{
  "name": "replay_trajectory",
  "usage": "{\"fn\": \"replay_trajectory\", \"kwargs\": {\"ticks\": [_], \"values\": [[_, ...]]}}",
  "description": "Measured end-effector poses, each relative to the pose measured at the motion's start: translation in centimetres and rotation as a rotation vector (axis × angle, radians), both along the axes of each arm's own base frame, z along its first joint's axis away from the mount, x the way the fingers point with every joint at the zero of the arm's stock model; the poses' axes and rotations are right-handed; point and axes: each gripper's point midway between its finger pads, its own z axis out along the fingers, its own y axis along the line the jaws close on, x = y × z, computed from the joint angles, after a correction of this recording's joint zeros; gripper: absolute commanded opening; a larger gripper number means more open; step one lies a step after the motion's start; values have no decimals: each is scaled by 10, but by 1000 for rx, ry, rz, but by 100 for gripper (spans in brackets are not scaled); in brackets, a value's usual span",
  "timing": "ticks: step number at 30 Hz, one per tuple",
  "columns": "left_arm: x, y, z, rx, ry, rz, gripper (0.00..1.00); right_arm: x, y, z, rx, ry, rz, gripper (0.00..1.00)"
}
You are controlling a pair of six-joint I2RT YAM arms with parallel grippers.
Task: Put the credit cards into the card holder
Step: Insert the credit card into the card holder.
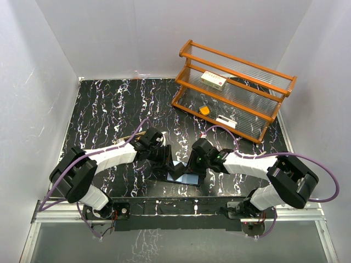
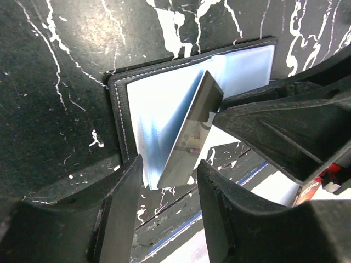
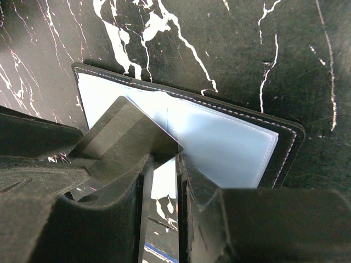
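Right gripper [image 3: 164, 161] seemingly clamps tilted thin grey card [image 2: 192, 131]; left gripper [image 2: 170, 164] apart; steep tilt may skid it off black bifold wallet [image 2: 153, 98].

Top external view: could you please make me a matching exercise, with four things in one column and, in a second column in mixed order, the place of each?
Things
1. black bifold card holder with pale blue inside
2. dark grey flat card
3. white-and-red box
4. small orange object

Places
A. wooden rack, higher shelf
B. tilted over the open holder
C. wooden rack, bottom shelf
D. lying open on the black marbled table

Pairs: 1-D, 2-B, 3-A, 4-C
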Motion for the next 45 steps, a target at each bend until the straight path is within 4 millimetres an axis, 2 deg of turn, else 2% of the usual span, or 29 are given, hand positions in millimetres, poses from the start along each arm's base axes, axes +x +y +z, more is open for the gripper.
{"fn": "replay_trajectory", "kwargs": {"ticks": [3,9,13,14,23,29,31,34,39,42,45], "values": [[0,-3,4,-17,1,-7,36,0,0,0,0,0,-1,22],[-2,-7,8,-38,12,-19,13,0,0,0,0,0,0,22],[-3,-8,9,-45,17,-24,0,0,0,0,-2,-1,-2,22],[-4,-8,9,-47,18,-26,0,0,0,0,-2,-1,-2,22],[-4,-15,15,-90,23,-39,0,1,-5,2,-19,-14,-6,23],[-6,-18,16,-120,30,-36,18,2,-6,2,-22,-19,-6,23],[-9,-18,13,-128,41,-32,17,1,-6,1,-22,-19,-6,22],[-12,-16,10,-128,55,-27,10,2,-6,1,-23,-20,-6,22],[-11,-18,12,-140,48,-29,12,1,-6,1,-23,-20,-6,22],[-10,-19,12,-142,46,-29,18,1,-6,1,-20,-21,-7,22],[-10,-19,12,-141,44,-26,29,1,-6,1,-18,-21,-8,22]]}}
